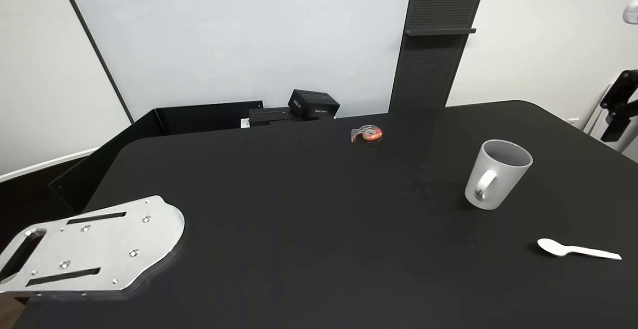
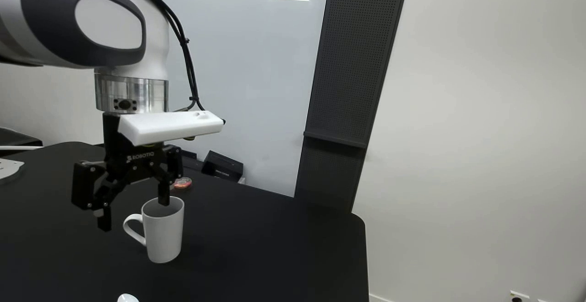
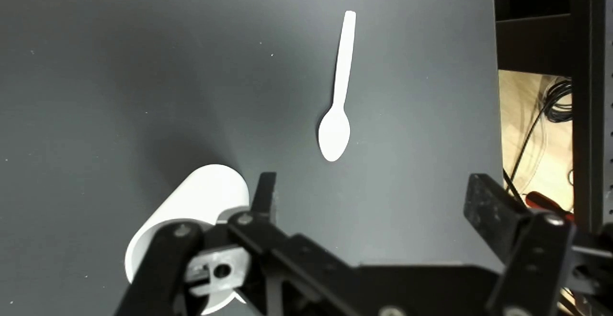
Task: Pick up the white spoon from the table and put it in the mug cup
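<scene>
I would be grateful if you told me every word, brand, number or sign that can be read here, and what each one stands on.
"ROBOTIQ": on the black body of the pincer, in an exterior view, with a small emblem beside it.
Black box: light print in both exterior views, too small and blurred to read.
Mug cup and white spoon: no readable text shows.

Spoon (image 2: 127,298): mostly cut off btm, in an ext. view
Mug (image 3: 203,194): part hid. by gripper (image 3: 372,194), wrist view
Box (image 1: 314,104) txt: illegible
</scene>
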Motion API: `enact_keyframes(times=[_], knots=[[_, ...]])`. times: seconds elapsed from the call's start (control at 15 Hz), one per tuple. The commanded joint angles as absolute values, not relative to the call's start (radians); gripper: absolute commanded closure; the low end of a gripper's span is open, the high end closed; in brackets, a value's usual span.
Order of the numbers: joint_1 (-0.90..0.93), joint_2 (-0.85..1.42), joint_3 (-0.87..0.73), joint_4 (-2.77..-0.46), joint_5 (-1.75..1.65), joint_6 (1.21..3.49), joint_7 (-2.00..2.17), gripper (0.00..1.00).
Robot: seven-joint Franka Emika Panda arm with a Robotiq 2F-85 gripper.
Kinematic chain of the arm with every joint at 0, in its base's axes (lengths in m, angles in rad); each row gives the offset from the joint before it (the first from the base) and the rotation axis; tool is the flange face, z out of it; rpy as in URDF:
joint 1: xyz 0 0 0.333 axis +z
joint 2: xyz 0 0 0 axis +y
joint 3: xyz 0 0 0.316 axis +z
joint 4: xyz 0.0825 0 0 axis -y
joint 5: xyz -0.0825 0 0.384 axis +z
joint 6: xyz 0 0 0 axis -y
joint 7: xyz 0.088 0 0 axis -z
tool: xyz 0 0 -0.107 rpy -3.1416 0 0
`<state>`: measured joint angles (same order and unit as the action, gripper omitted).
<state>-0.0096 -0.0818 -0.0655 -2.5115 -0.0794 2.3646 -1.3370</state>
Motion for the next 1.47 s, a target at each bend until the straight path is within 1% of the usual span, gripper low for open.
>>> enact_keyframes(times=[0.0,0.2,0.47,0.73,1.2,1.4], knots=[[-0.012,-0.082,-0.062,-2.511,-0.079,2.363,-1.337,0.00],[-0.012,-0.082,-0.062,-2.511,-0.079,2.363,-1.337,0.00],[-0.038,-0.059,-0.067,-2.542,-0.169,2.450,-1.171,0.00],[-0.054,-0.016,-0.078,-2.574,-0.174,2.561,-1.166,0.00],[-0.074,0.060,-0.078,-2.577,-0.215,2.603,-1.186,0.00],[-0.073,0.092,-0.073,-2.588,-0.246,2.655,-1.206,0.00]])
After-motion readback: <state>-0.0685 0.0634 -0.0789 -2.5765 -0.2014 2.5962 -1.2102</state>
